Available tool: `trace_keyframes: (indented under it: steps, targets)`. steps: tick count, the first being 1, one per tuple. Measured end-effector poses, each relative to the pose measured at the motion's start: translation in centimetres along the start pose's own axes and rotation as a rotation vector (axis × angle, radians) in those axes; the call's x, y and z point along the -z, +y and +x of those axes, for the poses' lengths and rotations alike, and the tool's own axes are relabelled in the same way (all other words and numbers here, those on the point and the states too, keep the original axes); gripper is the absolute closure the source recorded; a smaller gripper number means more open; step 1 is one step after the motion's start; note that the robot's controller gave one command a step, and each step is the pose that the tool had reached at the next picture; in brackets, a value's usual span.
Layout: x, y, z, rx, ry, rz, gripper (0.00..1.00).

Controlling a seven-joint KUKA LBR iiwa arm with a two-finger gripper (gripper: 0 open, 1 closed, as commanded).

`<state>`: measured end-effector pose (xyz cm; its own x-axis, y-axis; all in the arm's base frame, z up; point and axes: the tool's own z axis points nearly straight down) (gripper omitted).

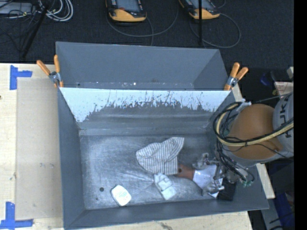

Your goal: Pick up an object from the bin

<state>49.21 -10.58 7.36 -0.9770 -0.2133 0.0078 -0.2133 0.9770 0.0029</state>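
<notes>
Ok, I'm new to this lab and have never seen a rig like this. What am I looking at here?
This is one camera picture, looking down into a grey metal bin from above and slightly to one side. The brown dome with cables at the right is part of a robot arm. Its gripper is down in the bin's lower right corner. On the bin floor lie a striped cloth, a white crumpled piece just below it, a small white lump toward the lower left, and a brown thing right beside the gripper. I can't tell whether anything is held.
</notes>
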Motion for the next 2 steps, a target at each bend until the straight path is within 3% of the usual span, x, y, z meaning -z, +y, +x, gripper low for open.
trace_keyframes:
  steps: [1,2]
  targets:
    - [3.4,0.9,-0.7,-0.005,-0.002,-0.004,1.00]
    - [14.8,-0.4,1.0,-0.002,-0.008,0.001,1.00]
